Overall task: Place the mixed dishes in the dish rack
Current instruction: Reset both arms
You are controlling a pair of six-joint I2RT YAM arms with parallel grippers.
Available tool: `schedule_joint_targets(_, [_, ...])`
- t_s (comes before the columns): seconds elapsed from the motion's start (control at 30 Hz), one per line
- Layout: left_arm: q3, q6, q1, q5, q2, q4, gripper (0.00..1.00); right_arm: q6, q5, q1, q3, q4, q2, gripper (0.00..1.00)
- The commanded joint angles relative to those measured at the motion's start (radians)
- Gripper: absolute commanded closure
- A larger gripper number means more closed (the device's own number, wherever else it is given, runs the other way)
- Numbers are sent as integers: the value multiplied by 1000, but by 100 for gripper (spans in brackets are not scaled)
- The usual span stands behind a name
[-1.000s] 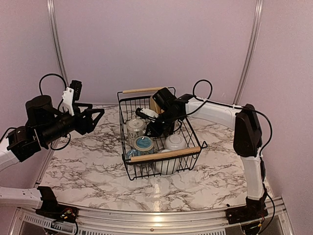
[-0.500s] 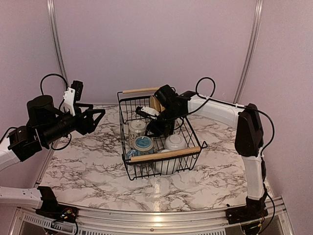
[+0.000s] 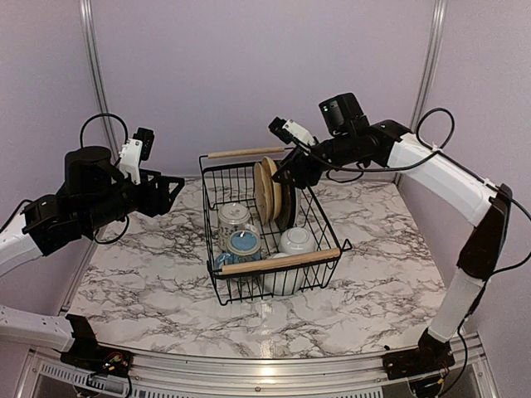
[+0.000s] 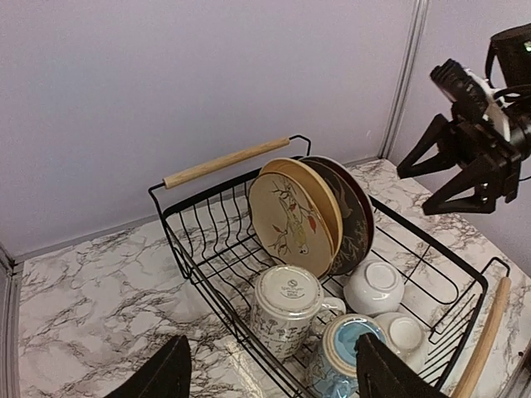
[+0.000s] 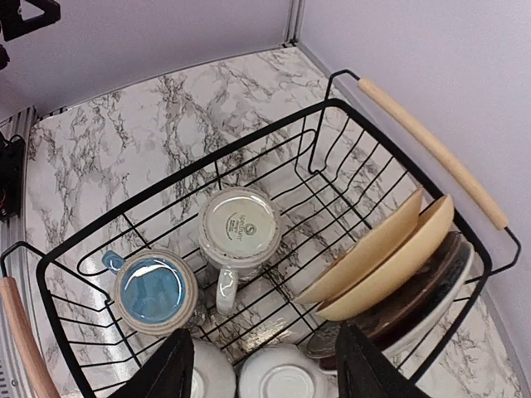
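Observation:
The black wire dish rack with wooden handles stands mid-table. In it two tan plates and a dark grey plate stand on edge at the back. An upside-down patterned mug, a blue-lined mug and small white bowls sit in front. I cannot make out a red plate. My right gripper hangs open and empty above the plates, looking down on mug and bowl. My left gripper is open and empty, raised left of the rack.
The marble tabletop runs all around the rack. Purple walls with metal posts close in the back and sides. The right gripper also shows in the left wrist view, above the rack's far side.
My right gripper has let go of a tan plate in the rack and risen up and back out of it. The left arm has shifted a little.

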Motion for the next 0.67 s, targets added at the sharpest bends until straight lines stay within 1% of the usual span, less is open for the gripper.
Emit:
schedule_joint_targets(0.0, [81, -42, -1, -236, 32, -159, 27, 29, 0, -137, -148, 130, -173, 42])
schedule_joint_targets(0.03, [86, -49, -1, -296, 34, -182, 25, 37, -7, -182, -210, 173, -215, 39])
schedule_joint_targets(0.07, [84, -54, 0, -372, 32, -197, 21, 49, -11, -235, -275, 246, -257, 36])
schedule_joint_targets(0.17, [56, -47, 4, -454, 2, -183, 12, 122, -30, -408, -494, 438, -381, 24])
schedule_joint_targets(0.23, [24, -42, 14, -461, -21, -143, 9, 184, -9, -521, -615, 544, -449, 3])
schedule_joint_targets(0.3, [9, -45, 38, -444, -25, -125, 7, 251, 24, -609, -708, 616, -505, 2])
schedule_joint_targets(0.33, [20, -61, 60, -436, -10, -139, 6, 275, 47, -623, -748, 652, -533, 2])
schedule_joint_targets(0.4, [62, -96, 114, -384, 48, -194, 6, 298, 169, -625, -813, 697, -577, 2])
schedule_joint_targets(0.47, [85, -114, 154, -318, 115, -229, 9, 305, 207, -624, -860, 702, -613, 2])
schedule_joint_targets(0.53, [61, -115, 162, -282, 144, -197, 9, 314, 235, -624, -901, 717, -669, 2])
schedule_joint_targets(0.63, [-32, -77, 164, -238, 123, -61, 9, 320, 254, -628, -970, 782, -731, 2])
